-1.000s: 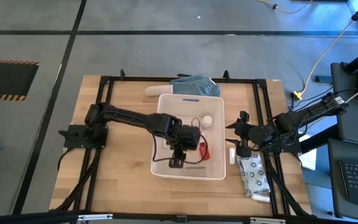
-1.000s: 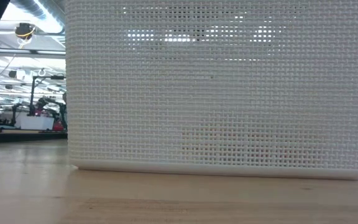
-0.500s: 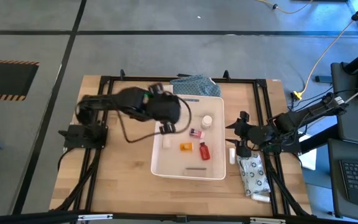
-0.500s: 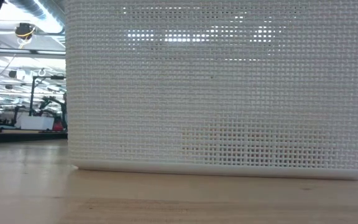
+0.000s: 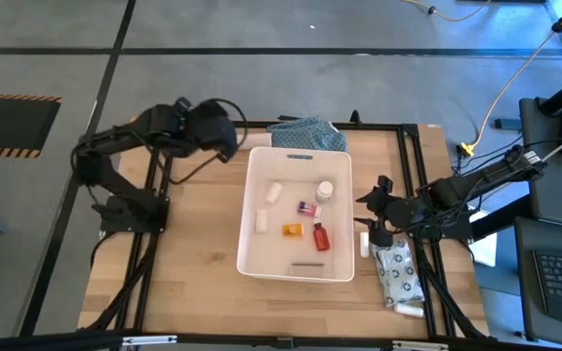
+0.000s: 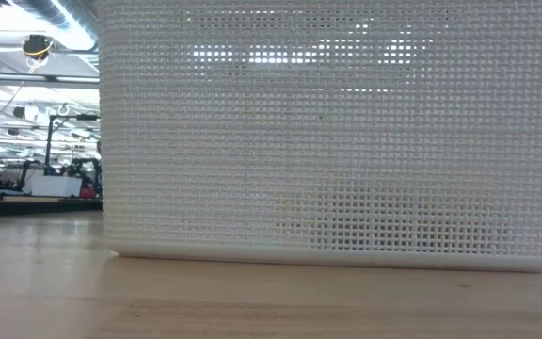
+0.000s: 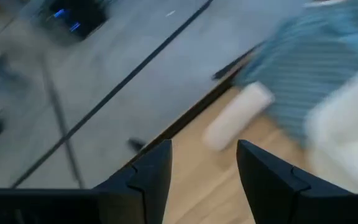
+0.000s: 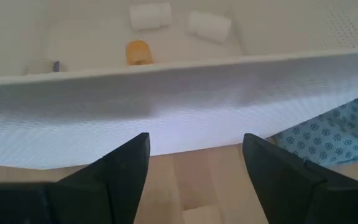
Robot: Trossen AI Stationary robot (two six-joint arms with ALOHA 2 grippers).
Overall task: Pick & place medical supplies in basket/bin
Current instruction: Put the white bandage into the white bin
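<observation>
The left gripper's [image 7: 201,177] jaws stand apart with nothing between them. In the high view this gripper [image 5: 224,146] hangs near the table's far-left corner, off the basket's far-left corner. Past its fingers the left wrist view shows a white roll [image 7: 238,116] lying on the wood just beside the blue-green cloth [image 7: 316,59].

The right gripper's [image 8: 194,177] jaws are also apart and empty. It [image 5: 364,203] waits low at the basket's right wall, looking over the rim.

The basket [image 5: 252,234] sits mid-table and already holds several supplies: two small white rolls [image 5: 273,193], a white bottle [image 5: 325,190], a pink-labelled box [image 5: 307,209], an orange item [image 5: 291,230], a red bottle [image 5: 321,237] and a thin grey strip on the floor of the tub. Outside it remain the white roll, a small white tube [image 5: 364,243] just beside the right wall, and the grey patterned pouch [image 5: 398,275] further right.

The step in hand looks like reaching for the next pick, probably that roll. That calls for lowering the open jaws to straddle the roll without catching the cloth.
</observation>
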